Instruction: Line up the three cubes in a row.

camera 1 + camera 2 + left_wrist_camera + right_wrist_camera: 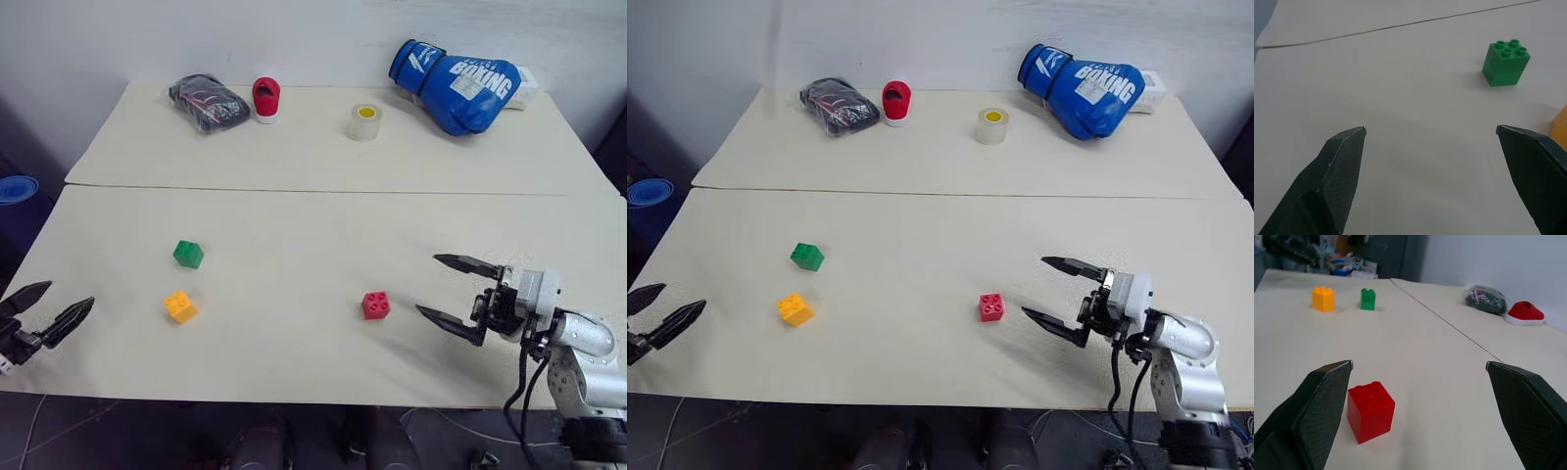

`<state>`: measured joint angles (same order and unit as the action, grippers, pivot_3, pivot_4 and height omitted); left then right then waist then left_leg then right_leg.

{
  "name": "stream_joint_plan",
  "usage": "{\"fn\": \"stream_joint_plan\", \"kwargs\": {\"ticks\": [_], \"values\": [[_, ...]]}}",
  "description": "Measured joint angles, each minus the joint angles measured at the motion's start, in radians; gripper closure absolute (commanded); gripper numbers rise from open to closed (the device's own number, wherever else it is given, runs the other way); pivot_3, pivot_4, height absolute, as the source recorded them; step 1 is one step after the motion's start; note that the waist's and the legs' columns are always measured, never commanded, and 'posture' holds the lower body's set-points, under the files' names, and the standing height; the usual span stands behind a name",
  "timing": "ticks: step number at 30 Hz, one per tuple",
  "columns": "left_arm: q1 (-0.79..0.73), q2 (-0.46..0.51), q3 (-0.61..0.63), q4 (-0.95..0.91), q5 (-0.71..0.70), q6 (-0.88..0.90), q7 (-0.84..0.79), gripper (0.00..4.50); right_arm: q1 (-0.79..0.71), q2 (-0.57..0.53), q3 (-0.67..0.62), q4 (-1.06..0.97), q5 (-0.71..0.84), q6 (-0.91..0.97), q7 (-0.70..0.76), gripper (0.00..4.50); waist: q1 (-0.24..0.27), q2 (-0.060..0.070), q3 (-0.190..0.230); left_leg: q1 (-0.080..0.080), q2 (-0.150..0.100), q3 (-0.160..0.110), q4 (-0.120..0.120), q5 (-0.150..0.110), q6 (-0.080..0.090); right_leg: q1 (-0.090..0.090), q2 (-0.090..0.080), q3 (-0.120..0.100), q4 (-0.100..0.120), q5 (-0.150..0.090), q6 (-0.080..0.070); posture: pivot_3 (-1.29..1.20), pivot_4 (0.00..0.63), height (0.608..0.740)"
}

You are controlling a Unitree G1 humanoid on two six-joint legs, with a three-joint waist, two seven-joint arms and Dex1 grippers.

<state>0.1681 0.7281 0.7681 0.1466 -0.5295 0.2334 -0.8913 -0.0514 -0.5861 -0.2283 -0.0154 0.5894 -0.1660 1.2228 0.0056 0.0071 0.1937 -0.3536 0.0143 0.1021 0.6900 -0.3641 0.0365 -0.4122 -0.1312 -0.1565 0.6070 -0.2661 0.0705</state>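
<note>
Three small studded plastic bricks stand on the pale table, each upright with studs facing up, none touching another. The green brick (188,254) sits toward the left side of the near table half. The orange-yellow brick (180,306) lies just beside it, nearer the front edge and slightly further left, with a clear gap between them. The red brick (376,305) stands well apart to the right, at about the same depth as the orange-yellow one. The three form a bent arrangement rather than a straight row.
</note>
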Motion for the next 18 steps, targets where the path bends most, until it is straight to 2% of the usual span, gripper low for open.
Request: {"fn": "stream_joint_plan", "kwargs": {"ticks": [3, 8, 13, 18], "values": [[-0.049, -0.023, -0.047, -0.083, -0.029, 0.065, 0.05, 0.0, 0.012, 0.0, -0.007, -0.033, 0.005, 0.011, -0.021, 0.03, 0.006, 0.0, 0.0, 0.0, 0.0, -0.001, 0.0, -0.001, -0.001, 0.0, 0.0, 0.0, 0.0, 0.0, 0.0, 0.0, 0.15, 0.74], [-0.211, -0.032, -0.212, -0.245, -0.051, 0.247, 0.21, 0.0, 0.016, 0.001, 0.015, -0.082, -0.007, 0.015, -0.041, 0.03, 0.015, 0.0, 0.0, 0.001, 0.0, 0.0, 0.0, 0.0, -0.001, 0.0, 0.001, 0.0, 0.005, 0.0, 0.0, 0.0, 0.15, 0.74], [-0.332, -0.075, -0.381, -0.308, 0.031, 0.391, 0.419, 0.0, 0.011, 0.003, 0.042, -0.122, -0.02, 0.037, -0.075, 0.03, 0.012, 0.0, 0.0, 0.001, 0.0, 0.001, 0.0, 0.0, 0.0, 0.0, 0.003, 0.0, 0.004, 0.0, 0.0, 0.0, 0.15, 0.74], [-0.405, -0.138, -0.469, -0.307, 0.112, 0.48, 0.578, 0.0, 0.0, 0.003, 0.067, -0.145, -0.031, 0.048, -0.107, 0.03, 0.012, 0.0, 0.0, 0.001, 0.0, 0.002, 0.0, 0.001, 0.0, 0.0, 0.003, 0.0, 0.004, 0.0, 0.0, 0.0, 0.15, 0.74]]}}
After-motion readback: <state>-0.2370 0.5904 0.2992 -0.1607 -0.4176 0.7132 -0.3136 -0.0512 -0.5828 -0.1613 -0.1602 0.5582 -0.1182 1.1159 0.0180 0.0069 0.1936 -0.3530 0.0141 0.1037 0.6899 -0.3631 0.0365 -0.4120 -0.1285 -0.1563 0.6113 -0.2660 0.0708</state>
